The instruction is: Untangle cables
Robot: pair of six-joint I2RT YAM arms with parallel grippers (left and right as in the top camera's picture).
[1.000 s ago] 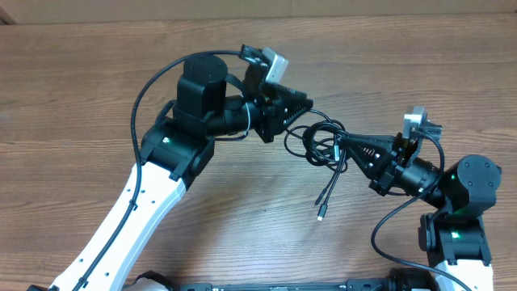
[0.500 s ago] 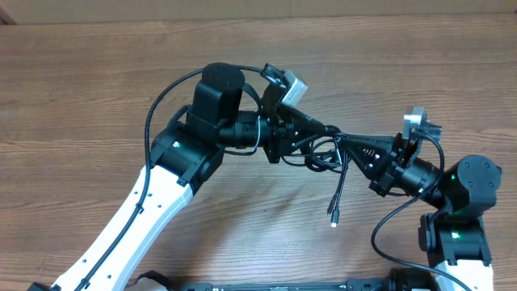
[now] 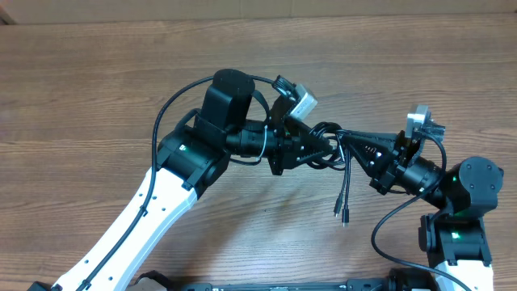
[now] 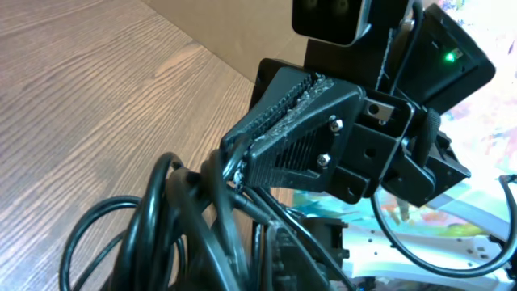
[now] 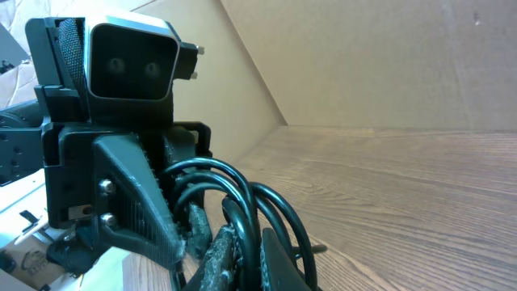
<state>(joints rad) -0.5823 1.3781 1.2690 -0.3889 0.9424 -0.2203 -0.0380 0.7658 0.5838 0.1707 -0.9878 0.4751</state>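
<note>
Honestly, left claw (image 3: 324, 148) and right claw (image 3: 346, 139) each look pinched shut on the cables (image 3: 346, 184), tips almost touching above the desk (image 3: 97, 81), two plugs (image 3: 342, 215) dangling. I'd pull apart slowly, watching for tightening loops.

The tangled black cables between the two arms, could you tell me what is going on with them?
Both robot arms are working on the bundle of thin black cables over the brown wooden table. The right tool is shut on the bundle. The left tool is pushed into it from the opposite side; whether it grips is unclear. Two loose plug ends trail out, and the tangle is not yet undone.
</note>
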